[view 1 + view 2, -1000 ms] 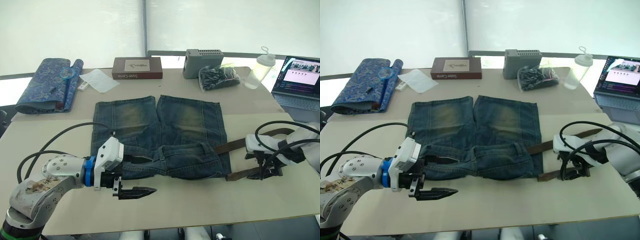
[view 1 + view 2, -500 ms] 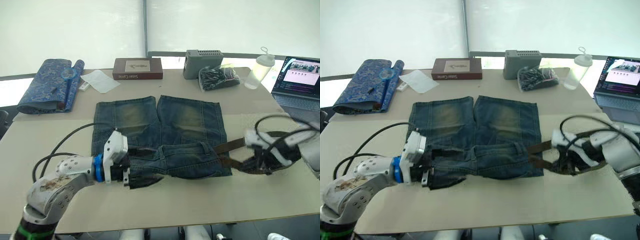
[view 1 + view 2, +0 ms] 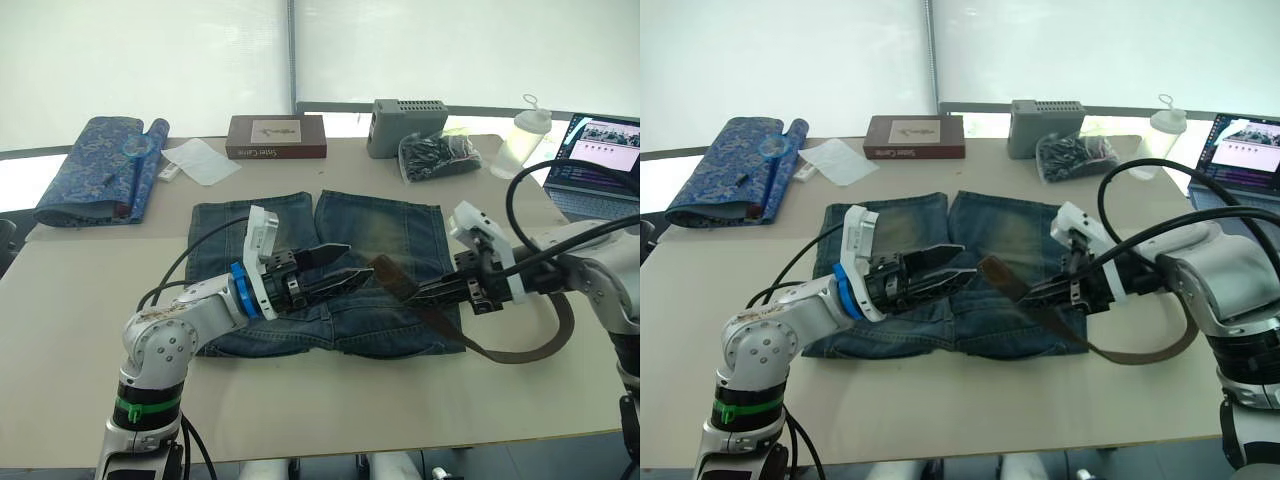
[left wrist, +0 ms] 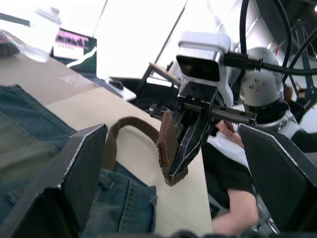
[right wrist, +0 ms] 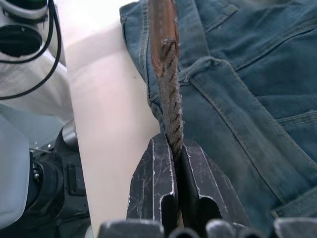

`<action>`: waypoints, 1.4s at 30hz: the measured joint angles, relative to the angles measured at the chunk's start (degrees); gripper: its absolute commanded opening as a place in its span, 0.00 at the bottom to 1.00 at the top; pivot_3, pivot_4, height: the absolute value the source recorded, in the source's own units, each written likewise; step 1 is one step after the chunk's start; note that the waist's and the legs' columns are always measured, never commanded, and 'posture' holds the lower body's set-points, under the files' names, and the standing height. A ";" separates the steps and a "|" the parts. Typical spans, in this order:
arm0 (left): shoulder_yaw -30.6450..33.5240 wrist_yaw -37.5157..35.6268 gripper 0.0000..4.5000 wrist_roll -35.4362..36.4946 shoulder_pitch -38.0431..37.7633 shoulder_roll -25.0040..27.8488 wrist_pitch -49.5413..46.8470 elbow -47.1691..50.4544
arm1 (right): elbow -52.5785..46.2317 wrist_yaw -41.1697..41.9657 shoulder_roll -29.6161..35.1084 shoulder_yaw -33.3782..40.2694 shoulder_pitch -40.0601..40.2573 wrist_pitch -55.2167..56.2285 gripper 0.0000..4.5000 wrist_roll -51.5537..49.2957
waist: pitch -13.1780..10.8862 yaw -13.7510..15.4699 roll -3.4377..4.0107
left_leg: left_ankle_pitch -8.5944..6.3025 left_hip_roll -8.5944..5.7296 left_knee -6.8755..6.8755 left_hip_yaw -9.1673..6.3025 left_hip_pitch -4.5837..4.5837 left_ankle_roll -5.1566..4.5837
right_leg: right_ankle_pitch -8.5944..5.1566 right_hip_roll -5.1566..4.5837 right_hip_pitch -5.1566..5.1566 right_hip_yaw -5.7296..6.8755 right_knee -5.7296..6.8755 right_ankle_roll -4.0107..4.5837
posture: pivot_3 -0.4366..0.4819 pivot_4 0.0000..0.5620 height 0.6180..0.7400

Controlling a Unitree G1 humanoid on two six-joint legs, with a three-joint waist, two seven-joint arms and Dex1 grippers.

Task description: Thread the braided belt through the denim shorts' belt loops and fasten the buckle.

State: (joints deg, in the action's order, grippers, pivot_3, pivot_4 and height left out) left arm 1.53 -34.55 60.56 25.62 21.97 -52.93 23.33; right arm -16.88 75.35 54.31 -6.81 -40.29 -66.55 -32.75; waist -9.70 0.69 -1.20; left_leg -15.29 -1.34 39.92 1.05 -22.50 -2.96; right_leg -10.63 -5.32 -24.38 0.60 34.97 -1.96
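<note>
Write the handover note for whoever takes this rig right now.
Right gripper: jaws shut on the braided belt near its free end, held raised over the denim shorts.
Left gripper: jaws open, empty, raised above the shorts and facing the belt tip.
The shorts lie flat on the table; the belt's remainder loops off their right side.
Done: belt end picked up.
Left: thread the loops, fasten the buckle; neither is discernible here.

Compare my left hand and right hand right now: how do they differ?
The left hand is open with nothing between its fingers; the right hand is shut on the braided belt, pinching it near its free end. The left hand points toward the robot's right, the right hand toward its left, so they face each other. Both hover over the denim shorts.
</note>
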 measured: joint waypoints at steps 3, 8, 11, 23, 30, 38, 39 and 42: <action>-3.51 -1.96 0.60 -3.20 0.70 -0.20 0.45 -2.02 | -0.02 -0.70 -0.85 -1.35 -1.72 0.01 0.00 -0.58 | 0.00 0.00 0.00 | 0.00 -0.04 0.01 0.00 0.00 0.00 | 0.00 0.00 0.01 0.00 -0.02 -0.01 | 0.48 0.27 1.00; -7.32 -3.81 0.08 -6.49 1.47 -1.91 1.31 -3.96 | -0.90 -1.38 -0.81 -1.52 -1.83 0.00 0.00 -2.39 | 0.00 0.08 -0.01 | 0.00 -0.02 0.01 -0.02 -0.03 -0.01 | 0.00 0.00 0.01 0.01 -0.03 -0.01 | 0.48 0.27 1.00; -7.55 -4.49 0.01 -7.55 1.86 -2.68 1.80 -4.70 | -1.87 -1.85 0.00 -1.52 -1.69 0.00 0.00 -2.93 | 0.00 0.02 -0.01 | 0.00 -0.01 0.00 -0.02 -0.03 -0.01 | 0.00 0.00 -0.02 0.01 -0.03 -0.01 | 0.48 0.27 1.00; -0.93 4.26 0.00 1.58 4.35 -12.84 -2.68 -10.71 | -4.72 -11.96 0.63 17.83 11.05 -4.23 0.46 -10.63 | -0.01 0.80 -0.02 | 0.00 -0.02 0.09 -0.14 -0.26 -0.03 | 0.02 -0.06 -0.11 0.04 -0.03 -0.08 | 0.48 0.27 1.00; 5.93 17.49 0.00 11.52 10.42 -20.67 -5.11 -19.21 | -19.60 -31.76 -12.13 42.26 16.86 -17.02 0.46 -31.75 | 0.07 1.30 -0.18 | 0.01 0.08 0.10 -0.28 -0.30 -0.03 | 0.04 0.00 -0.08 0.08 -0.02 -0.05 | 0.48 0.27 1.00; 7.17 21.34 0.00 14.09 12.35 -19.93 -7.85 -21.95 | -25.63 -60.74 -25.99 38.82 20.49 -10.95 0.46 -31.91 | 0.06 0.47 -0.16 | 0.12 -0.17 0.18 -0.18 -0.31 -0.10 | 0.10 -0.04 -0.09 0.01 0.01 -0.16 | 0.48 0.27 1.00; 7.15 21.37 0.00 14.21 12.47 -19.69 -8.49 -21.94 | -24.33 -63.36 -25.55 39.57 19.78 -9.28 0.46 -30.76 | 0.06 0.55 -0.16 | 0.15 -0.23 0.18 -0.18 -0.33 -0.14 | 0.12 -0.07 -0.09 0.01 -0.01 -0.19 | 0.48 0.27 1.00; 6.90 21.60 0.00 14.91 12.62 -19.62 -9.52 -21.95 | -23.29 -63.81 -20.97 40.71 20.43 -7.00 0.46 -30.20 | 0.06 0.71 -0.16 | 0.14 -0.27 0.11 -0.19 -0.35 -0.17 | 0.12 -0.09 -0.08 0.04 -0.09 -0.21 | 0.48 0.27 1.00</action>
State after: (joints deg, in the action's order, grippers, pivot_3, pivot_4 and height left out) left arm 8.44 -12.94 75.47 38.24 2.36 -62.45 1.38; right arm -40.16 11.54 33.34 33.91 -19.86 -73.55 -62.95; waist -9.64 1.40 -1.36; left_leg -15.14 -1.61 40.03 0.86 -22.85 -3.14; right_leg -10.52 -5.42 -24.45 0.63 34.88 -2.18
